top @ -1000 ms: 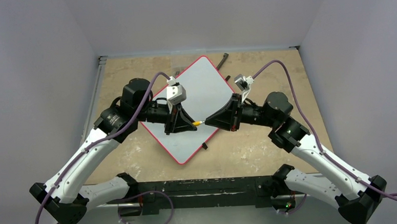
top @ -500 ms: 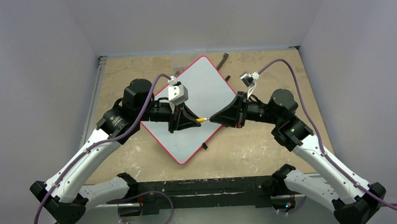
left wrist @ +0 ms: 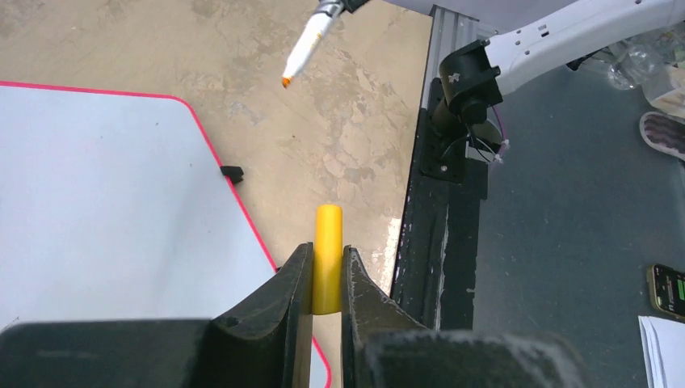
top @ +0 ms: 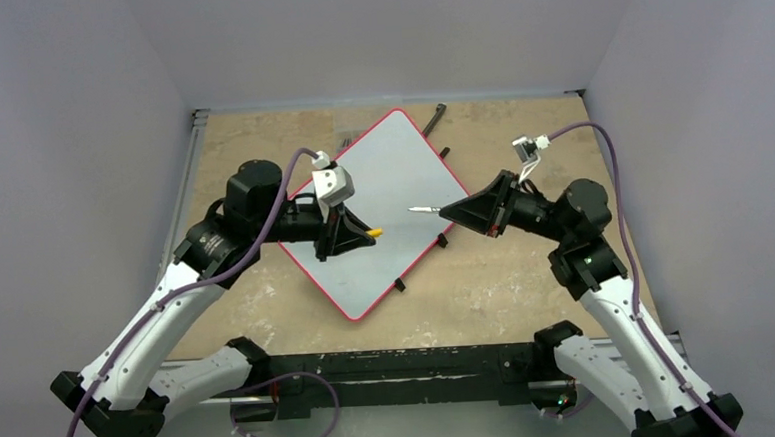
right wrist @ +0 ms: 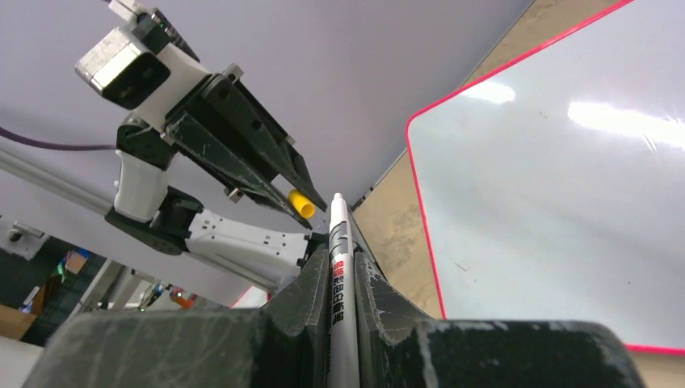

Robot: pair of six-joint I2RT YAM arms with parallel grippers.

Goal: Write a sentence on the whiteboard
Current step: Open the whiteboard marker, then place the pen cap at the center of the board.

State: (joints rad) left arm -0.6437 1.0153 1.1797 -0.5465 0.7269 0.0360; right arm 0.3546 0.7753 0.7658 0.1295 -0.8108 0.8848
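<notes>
The whiteboard [right wrist: 565, 202] is smooth and glossy, throwing back soft highlights; its red frame [right wrist: 421, 210] looks like plastic. The surface [top: 507, 272] is matt, mottled beige, worn and blotchy. The yellow cap [left wrist: 328, 230] and the marker [right wrist: 338, 234] are smooth plastic. The left end effector [left wrist: 326, 252] and right end effector [right wrist: 340, 263] are matt black plastic, scuffed grey at the edges.

Found the whiteboard [top: 401, 168] flat on the tan table [top: 527, 281], turned diamond-wise, one rounded corner toward the far wall. Showed a pale grey-white face inside a thin red frame; small black feet [top: 400, 284] along the near-right edge.
</notes>
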